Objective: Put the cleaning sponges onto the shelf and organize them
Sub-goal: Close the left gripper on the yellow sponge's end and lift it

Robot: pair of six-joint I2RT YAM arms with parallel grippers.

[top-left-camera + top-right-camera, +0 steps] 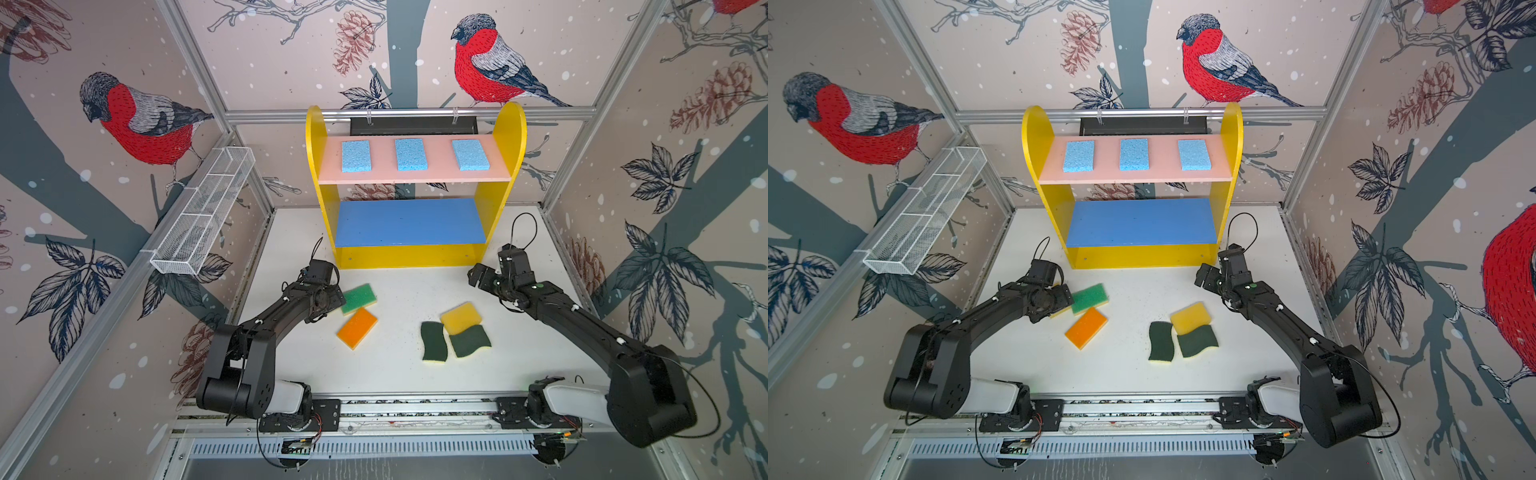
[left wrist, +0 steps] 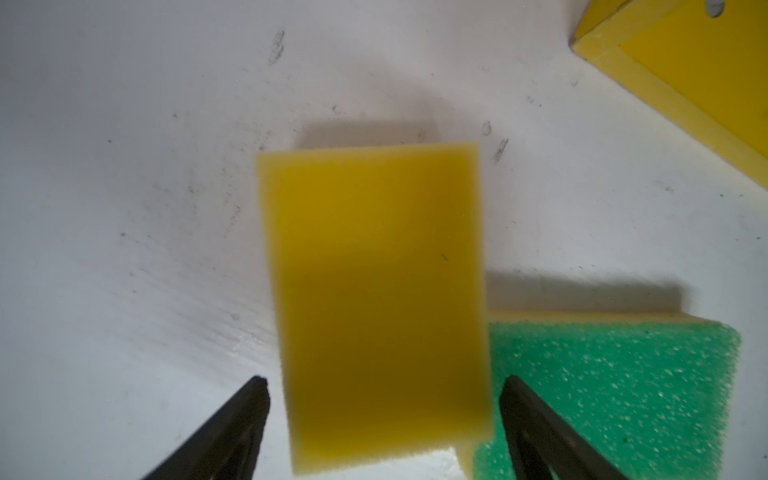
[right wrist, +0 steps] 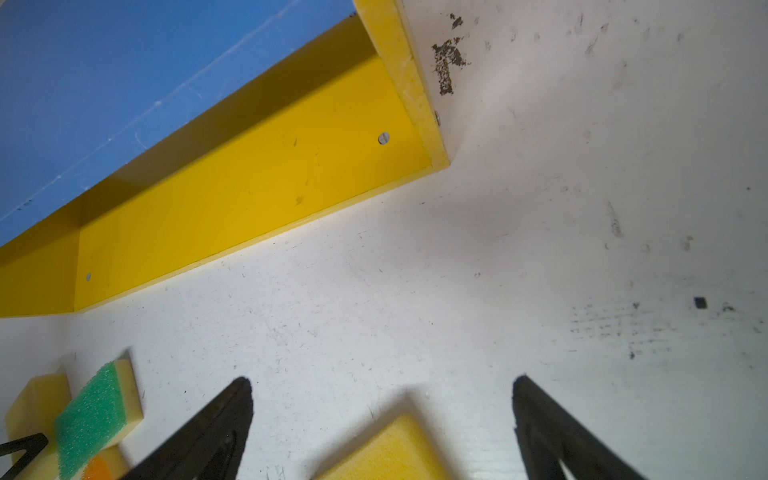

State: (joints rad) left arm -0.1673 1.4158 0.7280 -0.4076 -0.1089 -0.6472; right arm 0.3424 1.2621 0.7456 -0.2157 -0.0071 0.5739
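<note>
L gripper (image 2: 384, 380), my jaws wide astride yellow sponge (image 2: 374, 291), plain rect. block, blurred, arm stretched fwd, wrist pointing down

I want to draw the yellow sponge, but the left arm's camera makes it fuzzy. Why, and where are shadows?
Left wrist view: the yellow sponge is out of focus, soft-edged, partly shaded, likely too close to the lens; the green-topped sponge shows clear pores. Right wrist view: the blue board shades the yellow bottom under it. Both top views: sharp.
</note>
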